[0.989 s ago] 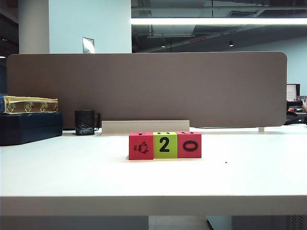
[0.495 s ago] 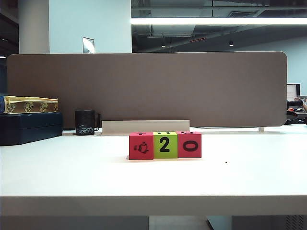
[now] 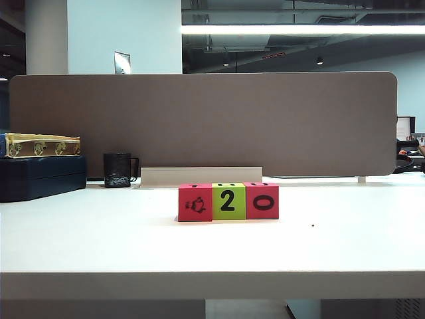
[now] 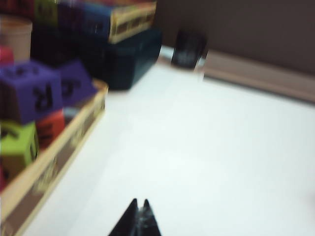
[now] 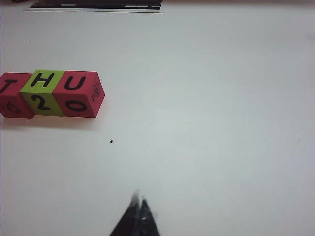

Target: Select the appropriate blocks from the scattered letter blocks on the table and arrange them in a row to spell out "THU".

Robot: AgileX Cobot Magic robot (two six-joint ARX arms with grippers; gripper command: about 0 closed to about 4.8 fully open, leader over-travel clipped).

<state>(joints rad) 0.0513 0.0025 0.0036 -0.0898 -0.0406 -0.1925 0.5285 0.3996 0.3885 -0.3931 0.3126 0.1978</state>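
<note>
Wrapping up | letter blocks (image 5: 51, 94) touching in a row on table (image 3: 345, 246), tops read T-H-U (done, I judge) | left gripper (image 4: 139, 204) pinched shut, empty, beside block tray (image 4: 74, 132) | right gripper (image 5: 139, 199) pinched shut, empty, well apart from row | next: nothing but parking arms

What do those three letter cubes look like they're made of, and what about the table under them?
The letter blocks, two pinkish-red and one lime green, look like matte painted wood or dense foam: flat colour, crisp edges, no glare; which one is unclear. The table looks like smooth white laminate with a faint sheen. Both grippers, left and right, hang shut above it.
</note>
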